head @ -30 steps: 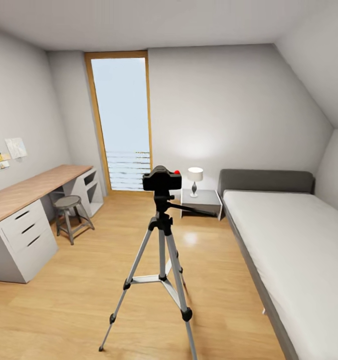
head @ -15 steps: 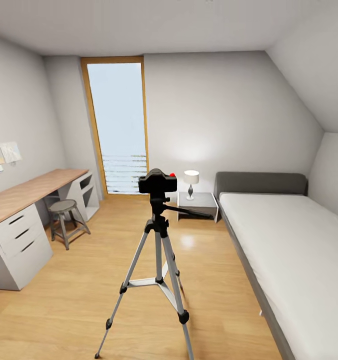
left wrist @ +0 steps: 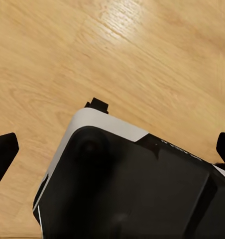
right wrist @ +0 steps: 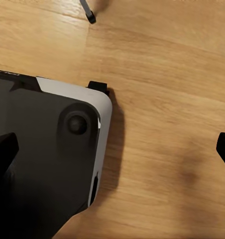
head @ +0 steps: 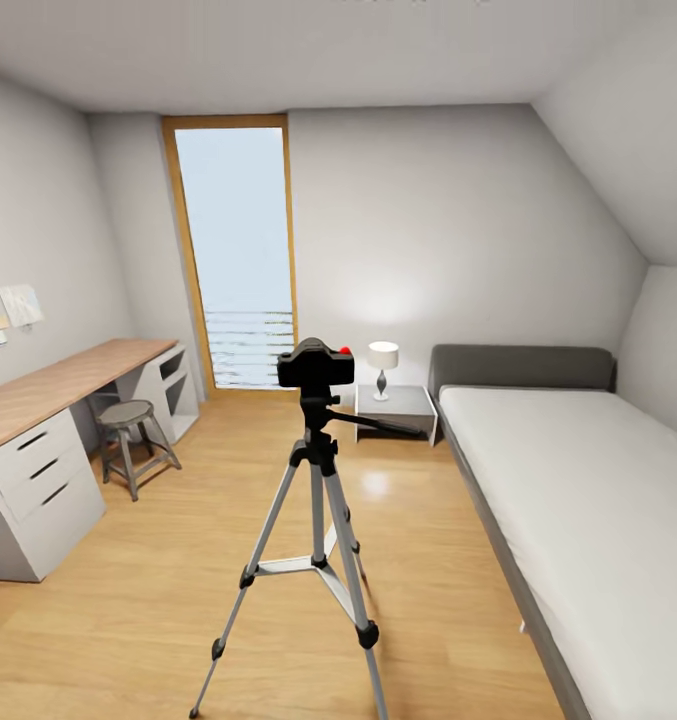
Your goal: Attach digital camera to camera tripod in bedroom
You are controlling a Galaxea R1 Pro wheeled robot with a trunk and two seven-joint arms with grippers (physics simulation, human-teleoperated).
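In the head view the digital camera (head: 315,367), black with a red round button (head: 345,350), sits on top of the camera tripod (head: 321,480). The tripod stands on the bedroom's wood floor with its silver legs spread, and its pan handle (head: 378,424) points right. In the left wrist view my left gripper (left wrist: 112,149) hangs open over the floor, its black fingertips (left wrist: 3,152) far apart. My right gripper (right wrist: 113,147) is open the same way, with nothing between its fingers. One black tripod foot (right wrist: 90,17) rests on the floor in the right wrist view.
A grey bed (head: 578,480) runs along the right wall. At the left is a wood-topped desk (head: 38,390) with a round stool (head: 128,415). A nightstand (head: 396,402) with a lamp (head: 383,355) stands beside the tall window (head: 236,250). My own base (left wrist: 132,189) is under both grippers.
One second ago the whole head view sat slightly differently, so the camera moved. Since half a second ago nothing has shifted. The digital camera stays on the tripod.
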